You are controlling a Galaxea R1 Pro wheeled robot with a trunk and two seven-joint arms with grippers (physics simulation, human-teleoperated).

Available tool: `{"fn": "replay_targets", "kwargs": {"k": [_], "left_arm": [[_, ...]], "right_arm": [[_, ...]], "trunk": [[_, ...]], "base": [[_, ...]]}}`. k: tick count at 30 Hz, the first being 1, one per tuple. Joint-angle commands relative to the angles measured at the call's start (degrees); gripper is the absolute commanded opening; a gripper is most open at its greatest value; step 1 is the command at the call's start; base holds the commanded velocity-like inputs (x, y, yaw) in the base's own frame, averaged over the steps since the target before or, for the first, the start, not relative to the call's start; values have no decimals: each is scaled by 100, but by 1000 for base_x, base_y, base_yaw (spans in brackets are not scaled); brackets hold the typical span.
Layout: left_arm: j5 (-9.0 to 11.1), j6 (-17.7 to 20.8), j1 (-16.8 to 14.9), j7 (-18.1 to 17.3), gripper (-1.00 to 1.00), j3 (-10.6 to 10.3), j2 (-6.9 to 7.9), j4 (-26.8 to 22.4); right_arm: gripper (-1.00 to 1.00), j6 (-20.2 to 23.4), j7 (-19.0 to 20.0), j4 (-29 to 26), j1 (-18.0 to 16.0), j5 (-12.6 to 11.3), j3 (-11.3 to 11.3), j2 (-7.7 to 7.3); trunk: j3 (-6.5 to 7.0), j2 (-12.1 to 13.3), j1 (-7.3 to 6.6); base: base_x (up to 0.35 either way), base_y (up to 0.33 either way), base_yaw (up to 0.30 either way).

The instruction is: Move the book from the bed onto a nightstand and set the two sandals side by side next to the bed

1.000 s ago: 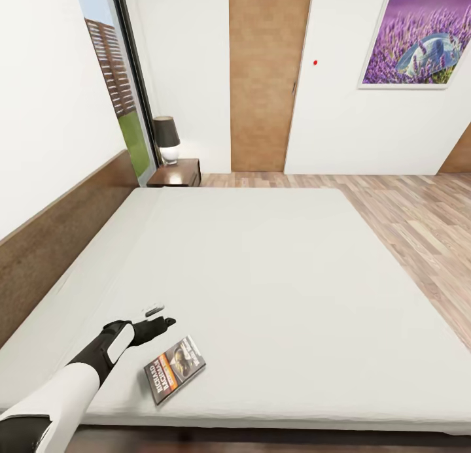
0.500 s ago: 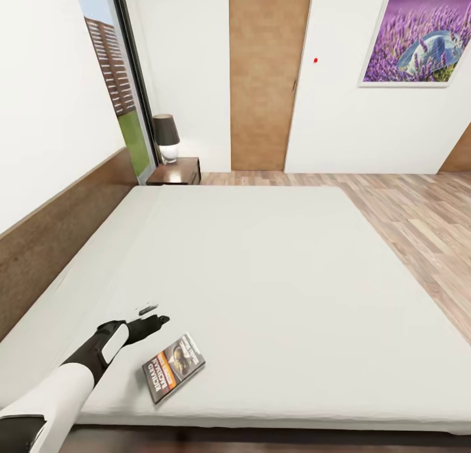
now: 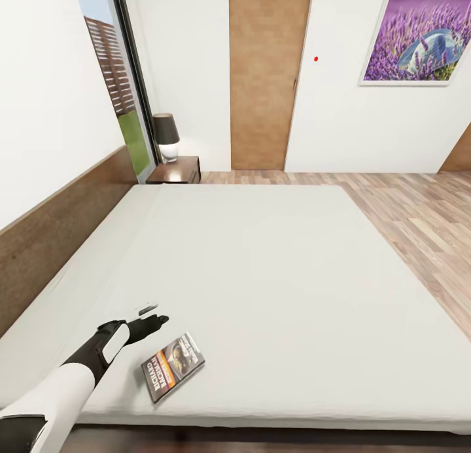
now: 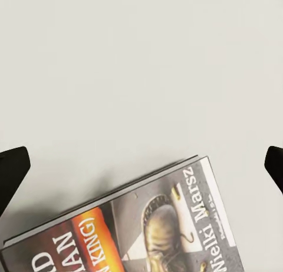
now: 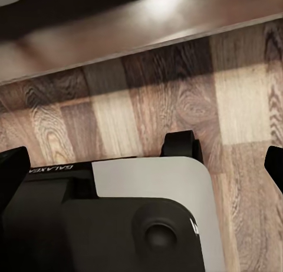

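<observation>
My left gripper (image 3: 152, 314) hovers spread wide beside the paperback (image 3: 173, 367), near the mattress (image 3: 275, 270) edge. My right gripper is open.

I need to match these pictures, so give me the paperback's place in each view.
Head view: the paperback lies flat on the mattress near its front edge, low and left of centre, just right of the left gripper.
Left wrist view: its cover lies along the lower edge, below and between the open jaws.
Right wrist view: wood floor, no paperback.
Shared landmark: the off-white mattress.
</observation>
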Motion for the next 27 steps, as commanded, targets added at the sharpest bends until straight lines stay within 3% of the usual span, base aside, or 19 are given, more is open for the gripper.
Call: {"fn": "replay_targets", "kwargs": {"k": [1, 24, 27], "left_arm": [[29, 23, -2, -2, 100, -16, 4, -5], [29, 23, -2, -10, 100, -16, 4, -5], [29, 23, -2, -10, 100, -16, 4, -5]], "right_arm": [[100, 6, 35, 16, -7, -61, 40, 1], [100, 7, 35, 16, -6, -61, 38, 1], [100, 7, 35, 16, -6, -61, 39, 1]], "trunk": [[-23, -44, 22], [-436, -967, 528], [-436, -967, 528]], "base": [[0, 0, 0], [0, 0, 0], [0, 0, 0]]}}
